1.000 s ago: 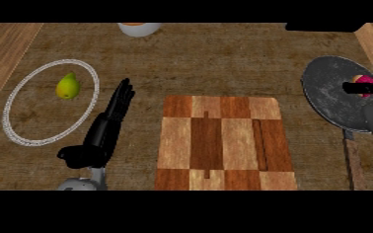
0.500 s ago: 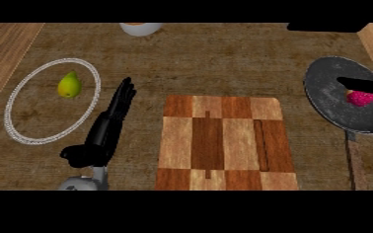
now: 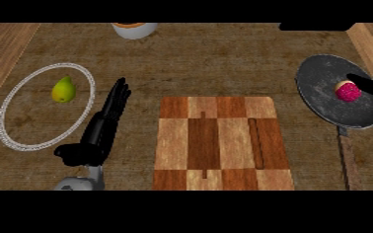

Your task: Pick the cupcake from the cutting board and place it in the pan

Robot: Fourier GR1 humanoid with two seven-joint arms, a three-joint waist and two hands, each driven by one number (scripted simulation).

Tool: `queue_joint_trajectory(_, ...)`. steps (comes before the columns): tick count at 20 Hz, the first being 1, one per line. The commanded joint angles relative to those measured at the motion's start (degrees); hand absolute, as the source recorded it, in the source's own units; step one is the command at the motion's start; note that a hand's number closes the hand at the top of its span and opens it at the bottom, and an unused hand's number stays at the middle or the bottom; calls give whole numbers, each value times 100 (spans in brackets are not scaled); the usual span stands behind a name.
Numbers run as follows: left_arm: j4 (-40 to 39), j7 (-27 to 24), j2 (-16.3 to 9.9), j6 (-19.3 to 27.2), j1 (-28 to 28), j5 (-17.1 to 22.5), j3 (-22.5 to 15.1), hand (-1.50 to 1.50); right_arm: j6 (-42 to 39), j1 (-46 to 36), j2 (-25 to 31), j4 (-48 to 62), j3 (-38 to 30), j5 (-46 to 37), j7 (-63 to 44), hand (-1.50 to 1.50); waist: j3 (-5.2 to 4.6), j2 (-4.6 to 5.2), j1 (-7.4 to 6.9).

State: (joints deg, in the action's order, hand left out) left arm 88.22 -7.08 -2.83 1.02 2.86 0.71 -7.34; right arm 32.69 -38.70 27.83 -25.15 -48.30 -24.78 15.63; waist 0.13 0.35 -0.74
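cupcake [image 3: 348, 92] sits in the pan [image 3: 320, 91] at the counter's right edge, right robot hand [image 3: 360, 81] barely showing, grip state cannot tell. risk: a withdrawing finger could snag and tip it. left robot hand [image 3: 102, 128] rests released beside the cutting board [image 3: 218, 143].

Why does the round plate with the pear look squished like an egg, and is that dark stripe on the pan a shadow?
In the head view, the plate looks stretched because the camera looks down steeply and bends things near the left edge. Also in the head view, the dark shape beside the cupcake in the pan is cut off by the right edge; it is not a shadow but part of the right hand.
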Motion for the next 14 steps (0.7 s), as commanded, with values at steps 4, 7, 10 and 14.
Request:
queue_joint_trajectory(4,147,-4,23,95,-244,-35,34,0,-1652,970,-499,-929,-226,1052,664,-150,-22,-101,220)
queue_joint_trajectory(7,173,67,-121,-25,-177,10,150,0,-2141,1469,-573,-1658,43,1189,583,-150,-22,-78,175)
queue_joint_trajectory(10,573,540,-6,79,-151,-26,-6,0,-2266,2022,-1093,-2670,263,1360,471,-150,-22,-78,157)
queue_joint_trajectory(14,274,143,-62,-58,-222,-16,94,0,-2368,3015,-1546,-4007,569,1456,205,-150,-21,-61,143)
